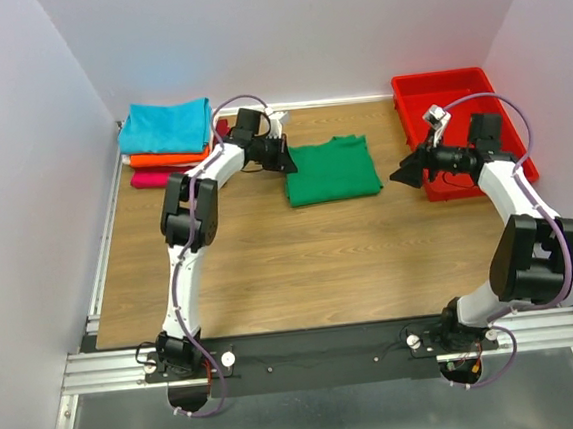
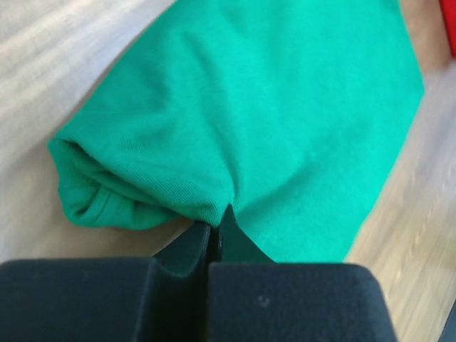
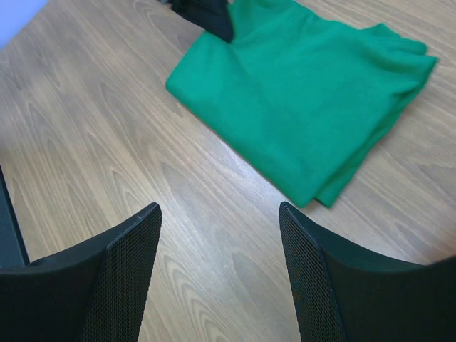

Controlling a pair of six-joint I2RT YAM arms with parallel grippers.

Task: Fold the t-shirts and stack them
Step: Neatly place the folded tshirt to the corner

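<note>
A green t-shirt (image 1: 331, 169) lies folded into a rectangle at the back middle of the table. My left gripper (image 1: 286, 160) is at its left edge, shut on that edge of the cloth; the left wrist view shows the green t-shirt (image 2: 271, 121) bunched at the closed fingertips (image 2: 229, 222). My right gripper (image 1: 404, 175) is open and empty, hovering above the wood just right of the shirt, which also shows in the right wrist view (image 3: 306, 100). A stack of folded t-shirts (image 1: 168, 141), turquoise on top, then orange and magenta, sits at the back left.
A red plastic tray (image 1: 453, 89) stands at the back right, partly under my right arm. White walls close in the table at the back and both sides. A metal rail (image 1: 318, 350) runs along the near edge.
</note>
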